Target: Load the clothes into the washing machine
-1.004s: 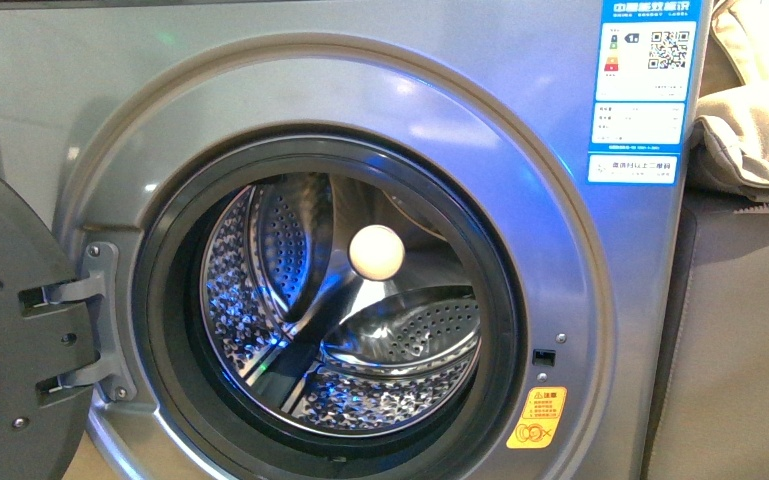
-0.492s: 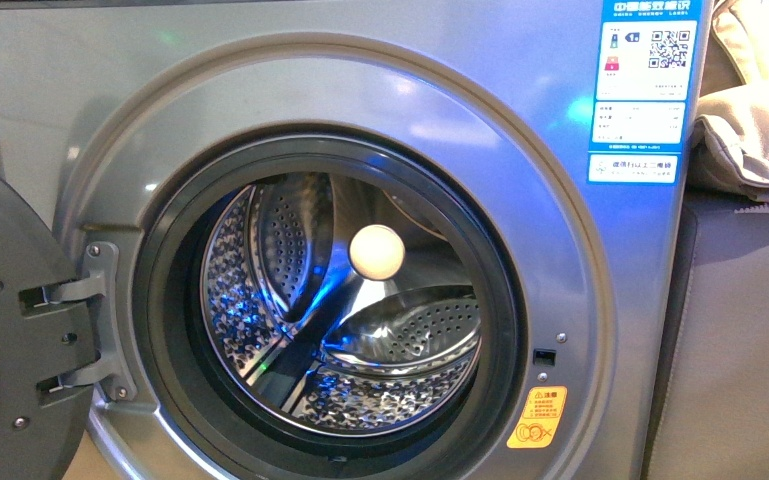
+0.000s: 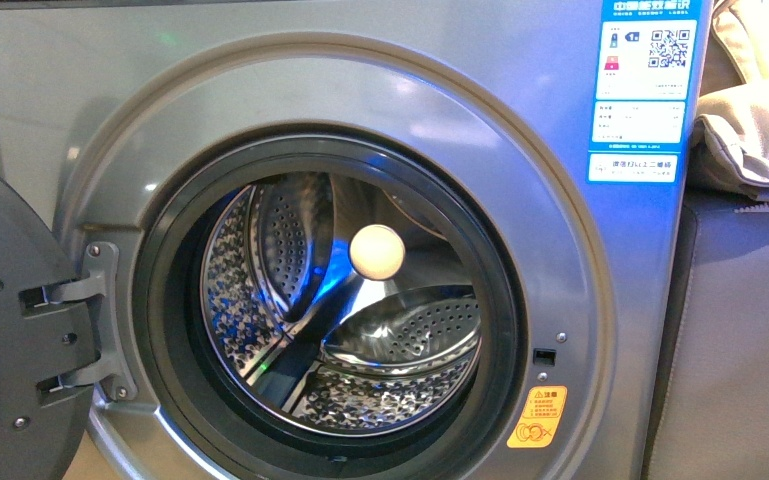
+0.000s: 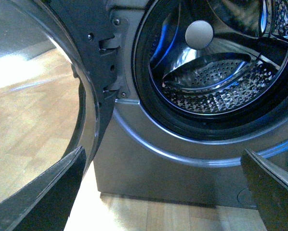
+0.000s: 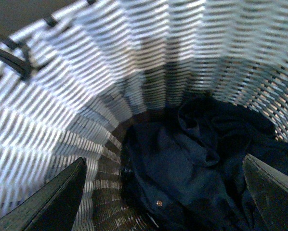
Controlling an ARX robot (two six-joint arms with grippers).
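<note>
Left fingers (image 4: 47, 197) are spread wide and hold nothing, low before the washing machine (image 3: 520, 120). Its door (image 3: 10, 330) hangs swung out at nine o'clock of the port (image 3: 165, 330), and the drum (image 3: 400, 330) looks bare. Right fingers (image 5: 52, 197) are equally wide and empty, poised over the clothes (image 5: 192, 163) heaped at the bottom of a woven basket (image 5: 86, 86) (neither arm shows in the front view). For a good pick, I judge they should descend onto the thickest fold, close on several layers, and lift clear of the wicker wall before swinging toward the port.
</note>
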